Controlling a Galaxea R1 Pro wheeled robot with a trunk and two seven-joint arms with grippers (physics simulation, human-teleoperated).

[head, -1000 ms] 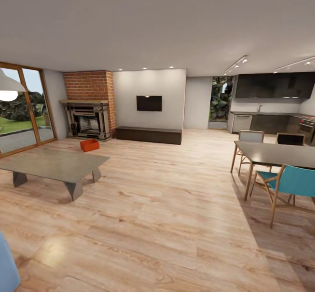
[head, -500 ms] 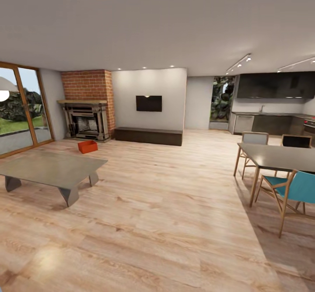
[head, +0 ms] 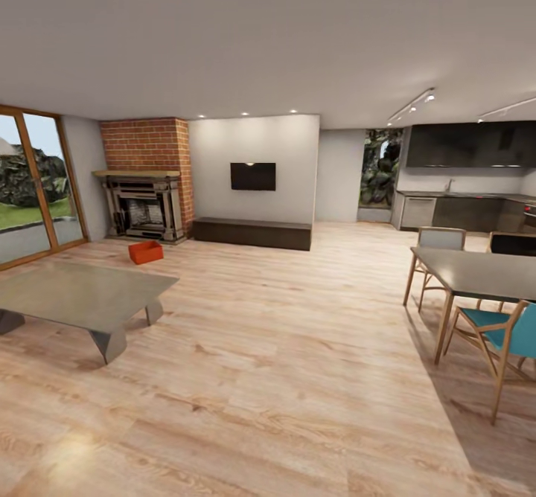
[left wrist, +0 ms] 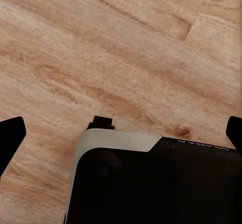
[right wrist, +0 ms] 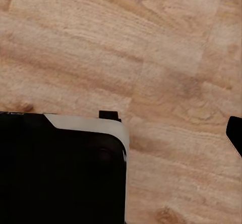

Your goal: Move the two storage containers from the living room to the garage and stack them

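One storage container [head: 145,251], red-orange, rests on the wood-plank floor [head: 283,348] in front of the brick fireplace [head: 145,184], beyond the low grey table's [head: 78,296] far edge. Left gripper [left wrist: 121,133]: fingers spread apart, empty. Right gripper: open, empty.

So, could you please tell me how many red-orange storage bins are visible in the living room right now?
1: a red-orange rectangular bin sits on the wood-plank floor before the brick fireplace, beyond the low grey table. A second may be hidden.
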